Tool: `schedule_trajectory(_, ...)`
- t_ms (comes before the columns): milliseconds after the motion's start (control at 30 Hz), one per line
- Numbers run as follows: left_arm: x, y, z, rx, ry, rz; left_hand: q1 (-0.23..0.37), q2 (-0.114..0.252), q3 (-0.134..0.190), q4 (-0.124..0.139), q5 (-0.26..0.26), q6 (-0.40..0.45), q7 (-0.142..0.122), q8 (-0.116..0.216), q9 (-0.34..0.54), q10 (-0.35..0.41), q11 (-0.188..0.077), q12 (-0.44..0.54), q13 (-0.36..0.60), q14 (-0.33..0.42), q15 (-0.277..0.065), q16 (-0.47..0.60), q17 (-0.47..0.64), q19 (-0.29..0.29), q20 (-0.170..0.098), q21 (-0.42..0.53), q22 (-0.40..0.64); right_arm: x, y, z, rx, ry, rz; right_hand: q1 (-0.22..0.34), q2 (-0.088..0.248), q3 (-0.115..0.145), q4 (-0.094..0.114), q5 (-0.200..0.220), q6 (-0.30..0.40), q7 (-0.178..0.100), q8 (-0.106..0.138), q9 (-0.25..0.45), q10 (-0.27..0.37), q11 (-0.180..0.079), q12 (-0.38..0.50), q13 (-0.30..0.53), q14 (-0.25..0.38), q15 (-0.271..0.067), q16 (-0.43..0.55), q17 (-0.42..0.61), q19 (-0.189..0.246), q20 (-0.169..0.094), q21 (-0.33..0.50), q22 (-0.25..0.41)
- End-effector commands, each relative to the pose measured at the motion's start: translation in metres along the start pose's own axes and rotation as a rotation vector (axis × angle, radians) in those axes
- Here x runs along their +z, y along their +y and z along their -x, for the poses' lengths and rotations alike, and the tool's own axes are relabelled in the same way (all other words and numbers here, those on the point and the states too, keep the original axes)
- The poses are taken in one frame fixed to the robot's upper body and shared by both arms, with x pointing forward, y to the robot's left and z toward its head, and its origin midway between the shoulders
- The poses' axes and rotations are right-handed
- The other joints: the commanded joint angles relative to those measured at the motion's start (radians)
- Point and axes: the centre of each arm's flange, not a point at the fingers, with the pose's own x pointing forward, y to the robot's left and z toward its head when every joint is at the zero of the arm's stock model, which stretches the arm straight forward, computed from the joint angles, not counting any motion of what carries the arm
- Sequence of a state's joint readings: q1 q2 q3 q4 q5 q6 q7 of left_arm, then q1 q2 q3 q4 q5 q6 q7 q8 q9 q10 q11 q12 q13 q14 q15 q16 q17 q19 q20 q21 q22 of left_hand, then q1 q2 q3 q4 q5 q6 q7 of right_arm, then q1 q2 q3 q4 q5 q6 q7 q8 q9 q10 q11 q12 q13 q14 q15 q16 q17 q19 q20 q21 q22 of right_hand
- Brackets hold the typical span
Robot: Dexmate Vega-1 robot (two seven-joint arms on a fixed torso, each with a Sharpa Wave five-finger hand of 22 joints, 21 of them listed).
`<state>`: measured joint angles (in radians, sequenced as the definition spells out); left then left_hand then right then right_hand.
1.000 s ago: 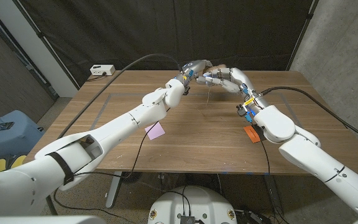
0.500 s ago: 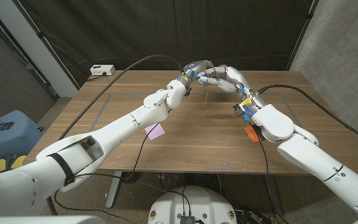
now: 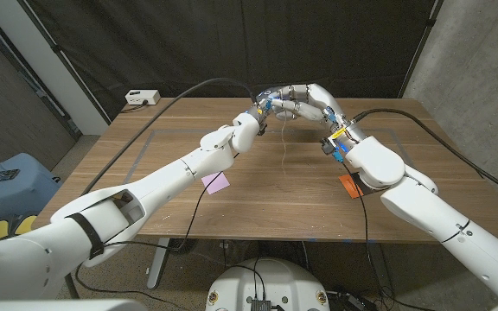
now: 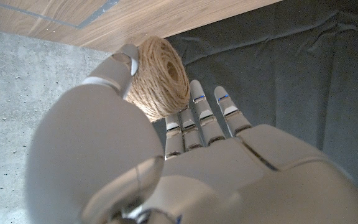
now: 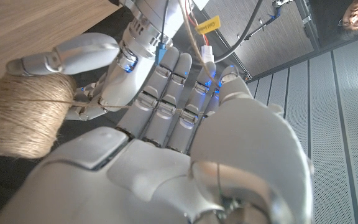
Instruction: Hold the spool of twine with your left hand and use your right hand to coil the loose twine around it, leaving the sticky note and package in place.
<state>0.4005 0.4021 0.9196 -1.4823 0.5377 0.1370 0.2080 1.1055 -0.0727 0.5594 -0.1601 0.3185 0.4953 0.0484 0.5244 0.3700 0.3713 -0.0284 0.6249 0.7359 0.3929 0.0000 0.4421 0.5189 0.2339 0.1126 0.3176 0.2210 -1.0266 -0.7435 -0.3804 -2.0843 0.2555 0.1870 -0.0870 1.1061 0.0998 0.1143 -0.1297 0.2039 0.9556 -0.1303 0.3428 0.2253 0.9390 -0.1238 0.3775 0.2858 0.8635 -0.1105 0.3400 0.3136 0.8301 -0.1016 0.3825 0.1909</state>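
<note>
One spool of twine gripped by left robot hand; right robot hand pinches one strand.

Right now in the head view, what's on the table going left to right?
White box at the far left corner → pink sticky note → left hand holding the spool → right hand → orange package.

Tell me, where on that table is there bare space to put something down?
The wooden table looks bare along its left side, between the white box at the far corner and the pink sticky note. The right far corner also looks open. It is crowded at the far middle, where the left hand holds the twine spool against the right hand, and around the orange package.
</note>
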Motion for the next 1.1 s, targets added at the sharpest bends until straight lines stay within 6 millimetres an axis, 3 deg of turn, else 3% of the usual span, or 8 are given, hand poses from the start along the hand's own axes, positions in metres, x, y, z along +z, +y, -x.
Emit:
schedule_trajectory(33,-0.002,-0.004,0.0,-0.022,-0.016,0.004,0.045,0.101,-0.006,-0.001,0.007,0.03,0.003,0.008,0.029,-0.002,-0.002,0.005,0.003,0.001,-0.001,0.001,0.003,-0.003,-0.005,0.008,0.002,0.008,-0.004,-0.016,0.013,-0.033,-0.004,0.005,0.006,-0.003,0.001,0.003,0.003,0.002,-0.005,0.006,-0.001,0.0,-0.002,0.004,0.01,-0.12,-0.005,0.002,0.009,-0.087,0.006,0.002)
schedule_trajectory(1100,0.012,-0.029,0.02,-0.12,-0.081,0.016,0.045,0.104,-0.014,0.0,0.016,0.036,0.0,0.009,0.03,-0.002,-0.004,0.006,0.002,0.002,0.0,-0.005,0.001,-0.004,-0.006,0.009,0.001,0.003,-0.03,-0.026,-0.011,-0.023,0.046,0.004,0.014,-0.005,0.001,0.002,0.006,0.006,-0.01,0.007,0.0,0.002,-0.005,0.009,0.014,-0.118,-0.009,0.009,0.007,-0.083,0.01,0.002)
